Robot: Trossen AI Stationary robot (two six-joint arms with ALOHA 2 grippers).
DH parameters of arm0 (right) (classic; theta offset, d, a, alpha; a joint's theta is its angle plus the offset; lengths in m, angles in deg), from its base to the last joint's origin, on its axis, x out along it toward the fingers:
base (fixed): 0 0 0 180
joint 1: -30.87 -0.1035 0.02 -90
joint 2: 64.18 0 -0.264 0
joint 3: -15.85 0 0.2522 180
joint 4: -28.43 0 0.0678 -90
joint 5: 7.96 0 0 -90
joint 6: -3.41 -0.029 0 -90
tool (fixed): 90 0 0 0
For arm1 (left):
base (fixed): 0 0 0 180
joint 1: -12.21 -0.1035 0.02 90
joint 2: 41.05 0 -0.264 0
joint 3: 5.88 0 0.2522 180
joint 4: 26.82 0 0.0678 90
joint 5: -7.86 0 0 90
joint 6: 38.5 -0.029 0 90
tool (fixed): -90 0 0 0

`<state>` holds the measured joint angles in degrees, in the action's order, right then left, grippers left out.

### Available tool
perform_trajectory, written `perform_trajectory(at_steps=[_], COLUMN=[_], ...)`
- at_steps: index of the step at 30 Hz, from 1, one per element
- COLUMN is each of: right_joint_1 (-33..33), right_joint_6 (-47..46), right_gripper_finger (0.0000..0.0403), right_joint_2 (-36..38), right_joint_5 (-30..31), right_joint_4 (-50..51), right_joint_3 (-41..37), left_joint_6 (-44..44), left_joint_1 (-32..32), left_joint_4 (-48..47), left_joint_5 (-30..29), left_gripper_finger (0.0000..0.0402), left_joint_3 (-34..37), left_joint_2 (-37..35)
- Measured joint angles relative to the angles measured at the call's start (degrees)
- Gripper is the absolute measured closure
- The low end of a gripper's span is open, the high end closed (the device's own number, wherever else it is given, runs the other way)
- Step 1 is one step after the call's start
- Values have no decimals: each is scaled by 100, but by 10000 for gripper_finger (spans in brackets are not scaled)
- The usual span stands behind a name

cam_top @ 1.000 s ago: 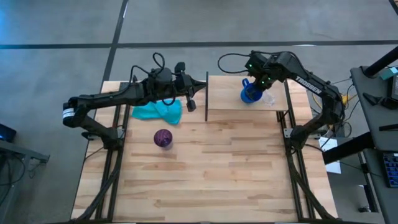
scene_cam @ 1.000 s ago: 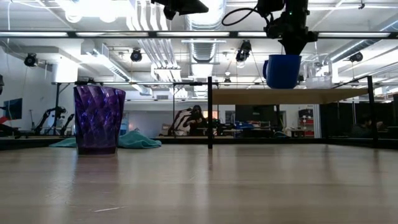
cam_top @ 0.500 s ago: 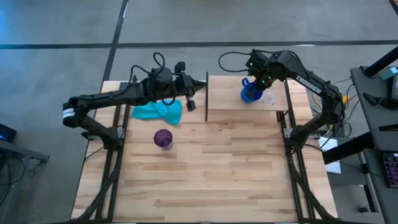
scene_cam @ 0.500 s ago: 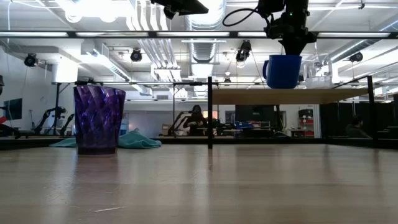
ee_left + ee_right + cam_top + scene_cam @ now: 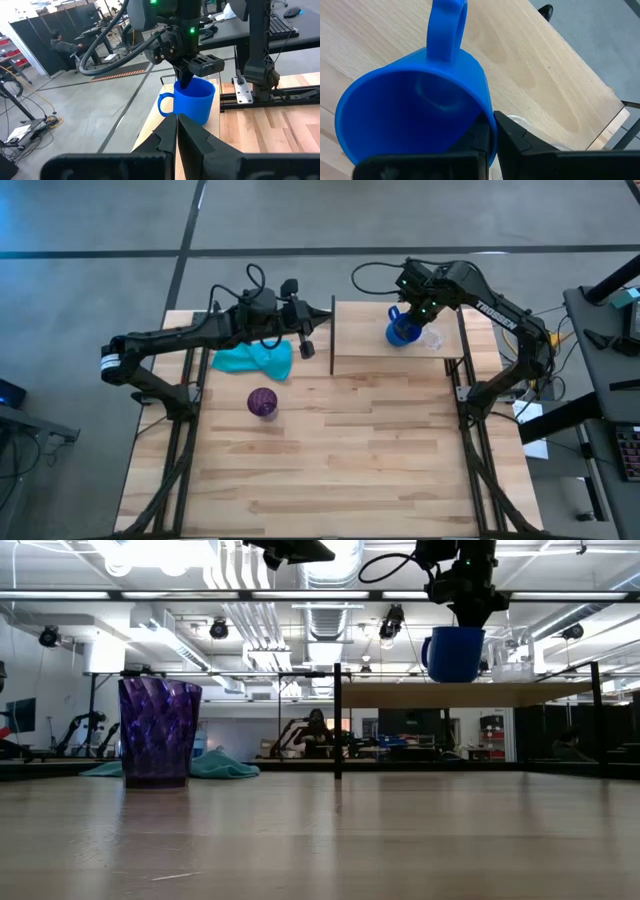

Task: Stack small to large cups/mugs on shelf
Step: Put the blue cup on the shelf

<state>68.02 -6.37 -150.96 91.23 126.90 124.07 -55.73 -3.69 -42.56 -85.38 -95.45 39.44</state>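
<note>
The bright blue handled mug is at the shelf, held by my right gripper, which is shut on its rim. The small clear cup stands on the shelf just right of the mug. The purple ribbed tumbler stands upright on the tabletop, left of the shelf. My left gripper hovers shut and empty beside the shelf's left post. My right gripper pinches the mug's rim about a quarter turn from the handle, one finger inside the mug and one outside. It comes from above, pointing down. The mug hangs upright; whether its base touches the shelf top, I cannot tell.
A teal cloth lies on the tabletop near the far left, under my left arm. Black posts carry the shelf. The near half of the tabletop is bare wood.
My right gripper has held the blue mug still beside the clear cup. It has stayed shut on the rim.
</note>
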Motion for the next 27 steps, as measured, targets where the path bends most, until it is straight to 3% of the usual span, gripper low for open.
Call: perform_trajectory(at_steps=[27], right_joint_1=[4], right_joint_6=[149], right_gripper_finger=[390], right_joint_2=[0], right_joint_5=[-64], right_joint_4=[-27], right_joint_3=[-133], left_joint_6=[28], left_joint_1=[0], left_joint_4=[9], left_joint_5=[0], left_gripper_finger=[402], left_joint_3=[0], left_joint_2=[0])
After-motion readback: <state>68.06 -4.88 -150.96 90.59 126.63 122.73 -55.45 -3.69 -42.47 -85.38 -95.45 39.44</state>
